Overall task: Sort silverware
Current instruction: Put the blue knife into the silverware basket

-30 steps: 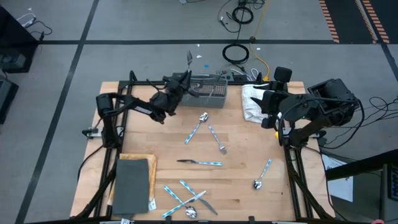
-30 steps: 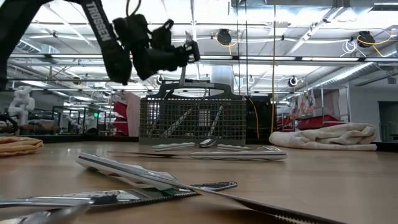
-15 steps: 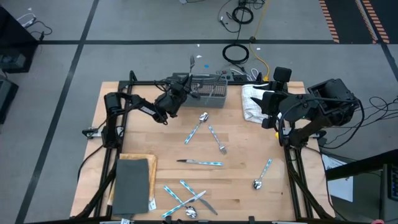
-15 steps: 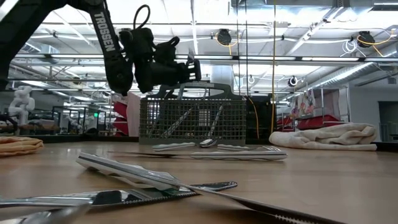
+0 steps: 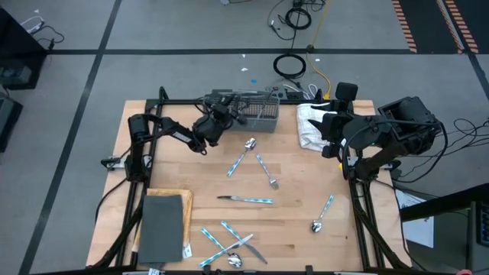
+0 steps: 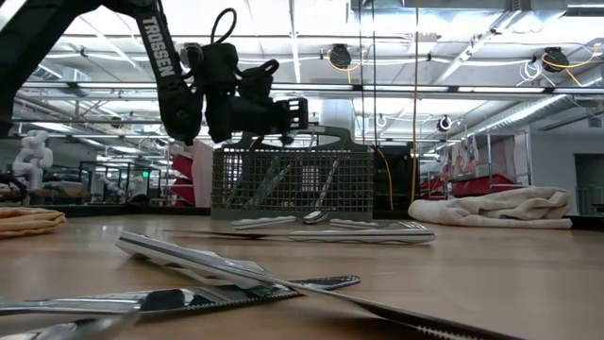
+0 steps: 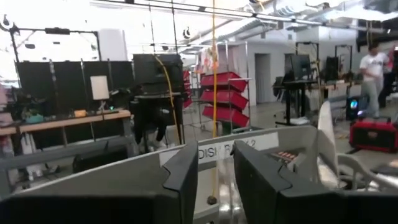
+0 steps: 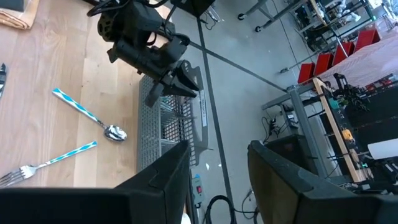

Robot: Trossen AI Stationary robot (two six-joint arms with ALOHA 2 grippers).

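Note:
The grey mesh basket [image 5: 256, 113] stands at the table's far edge with several pieces of silverware leaning inside it [image 6: 283, 184]. My left gripper [image 5: 222, 105] hovers just above the basket's left end [image 6: 292, 108], open, with nothing between its fingers [image 7: 214, 180]. More silverware lies flat on the wood: a spoon [image 5: 244, 156], a fork [image 5: 267, 172], a knife [image 5: 245, 199], a spoon [image 5: 322, 214] and a crossed heap [image 5: 229, 247] near the front edge. My right gripper [image 8: 217, 168] is raised at the table's right, over the white towel [image 5: 309, 126], open and holding nothing.
A dark grey pad [image 5: 163, 226] on a tan cloth lies at the near left corner. Cables [image 5: 290, 65] lie on the floor behind the basket. Bare wood shows between the basket and the scattered pieces.
My left gripper has sunk toward the basket's left end and rolled a little. It has opened. The piece of silverware that stood upright in its fingers is no longer there; it has gone down into the basket.

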